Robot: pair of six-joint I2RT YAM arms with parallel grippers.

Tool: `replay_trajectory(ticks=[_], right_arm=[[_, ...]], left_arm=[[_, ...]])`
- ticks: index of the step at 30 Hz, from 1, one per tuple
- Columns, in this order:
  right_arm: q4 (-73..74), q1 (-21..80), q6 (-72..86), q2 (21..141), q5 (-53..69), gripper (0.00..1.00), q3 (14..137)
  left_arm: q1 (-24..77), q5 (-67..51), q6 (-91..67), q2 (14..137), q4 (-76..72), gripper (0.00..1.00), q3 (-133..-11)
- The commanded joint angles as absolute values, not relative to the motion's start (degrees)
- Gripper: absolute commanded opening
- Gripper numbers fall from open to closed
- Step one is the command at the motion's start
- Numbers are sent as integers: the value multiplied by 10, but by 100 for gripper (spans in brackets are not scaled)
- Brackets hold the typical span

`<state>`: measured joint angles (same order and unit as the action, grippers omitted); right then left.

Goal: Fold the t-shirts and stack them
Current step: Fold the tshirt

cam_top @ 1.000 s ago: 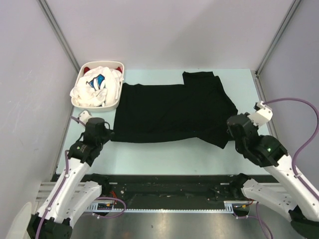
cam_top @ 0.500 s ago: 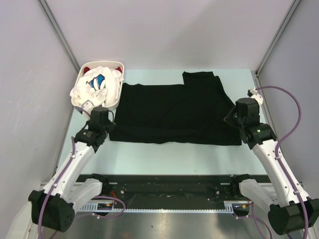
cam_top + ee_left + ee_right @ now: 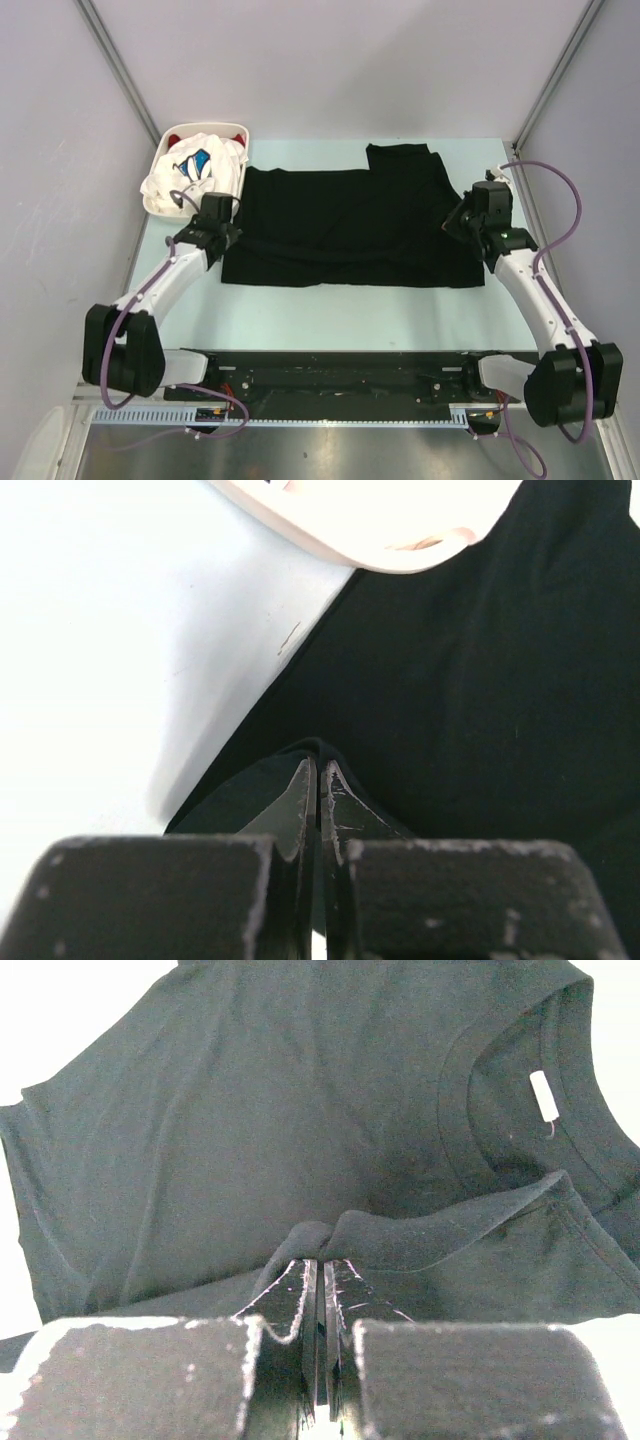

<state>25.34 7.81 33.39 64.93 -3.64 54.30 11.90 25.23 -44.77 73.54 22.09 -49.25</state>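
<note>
- Cloth first: black tee (image 3: 350,225) is soft, limp and light. No stiffness, so it will sag from any pinch pt, and thin jersey can slip out of a shallow bite. Not fragile.
- Best holds, I judge: hems, seams, collar rib, i.e. doubled edges w/ more bulk. Take two pts well apart so the span between hangs straight and the fold line comes out even.
- Tee lies spread on pale table (image 3: 330,310), mid scene, long axis left to right. One sleeve sticks out toward far side; collar w/ white label (image 3: 545,1095) is at right end.
- Left gripper (image 3: 222,238): jaws clenched on a small raised ridge of black cloth at tee's left edge, near the white oval basket (image 3: 160,205). Wrist view shows cloth humped up around the tips, rest of tee running off beyond.
- Right gripper (image 3: 462,222): jaws likewise pinched tight on a bunched tuck at tee's right end, just beside the collar opening. That tuck is lifted off the layer beneath.
- Both bites look tip-deep only. I judge some risk of slip if pulled hard or unevenly.
- Other tees: white tee w/ blue print (image 3: 195,170) heaped in basket, red one (image 3: 175,135) peeking at its far rim. Both are apart from either gripper.
</note>
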Motion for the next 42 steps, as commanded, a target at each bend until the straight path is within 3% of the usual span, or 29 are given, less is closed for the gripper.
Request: replay_trajectory(ticks=[1, 13, 15, 16, 17, 20, 21, 22, 23, 24, 25, 32, 42], right_arm=[[178, 63, 337, 694, -6, 0, 546], [91, 61, 353, 853, 26, 0, 612], [86, 60, 358, 895, 25, 0, 637], [82, 60, 359, 913, 26, 0, 660], [72, 61, 366, 942, 32, 0, 670], [49, 59, 380, 1003, 42, 0, 712], [43, 59, 387, 1015, 41, 0, 723], [39, 60, 388, 1027, 41, 10, 733], [38, 59, 392, 1040, 42, 29, 750], [35, 60, 393, 1057, 42, 74, 755], [36, 59, 394, 1064, 36, 97, 758], [94, 97, 355, 968, -117, 100, 705], [198, 141, 344, 914, -89, 100, 674]], left_arm=[[110, 270, -436, 775, 175, 0, -539], [89, 260, -437, 910, 149, 0, -616], [83, 257, -433, 936, 148, 5, -627], [76, 257, -431, 946, 149, 25, -636], [72, 255, -431, 954, 149, 33, -640], [58, 250, -442, 974, 146, 79, -642], [57, 249, -445, 976, 155, 100, -647], [57, 250, -451, 978, 162, 100, -648], [58, 248, -455, 975, 169, 100, -646], [60, 237, -460, 969, 175, 100, -633], [62, 234, -472, 947, 176, 100, -622], [122, 249, -515, 781, 144, 100, -479], [148, 184, -514, 682, 128, 100, -376]])
